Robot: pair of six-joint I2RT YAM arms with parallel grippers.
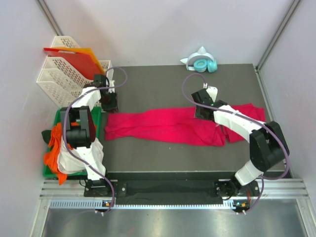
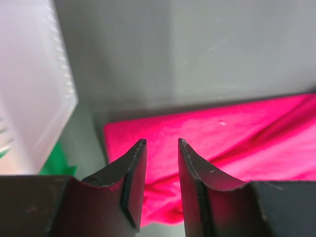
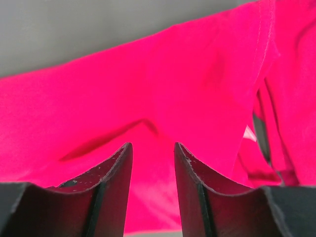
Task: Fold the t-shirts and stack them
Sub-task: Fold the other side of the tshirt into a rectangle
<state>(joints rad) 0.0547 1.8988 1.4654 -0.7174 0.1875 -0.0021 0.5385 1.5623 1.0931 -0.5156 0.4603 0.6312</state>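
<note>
Dark grey table between pale walls carries a spread t-shirt

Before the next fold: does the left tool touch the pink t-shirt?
Cannot tell. Left wrist view: open left tool over the t-shirt corner, but neither contact nor gap shows.

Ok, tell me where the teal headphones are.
Top view: the teal headphones sit at the far edge of the table, right of centre, beyond the right arm and the pink t-shirt.
</note>
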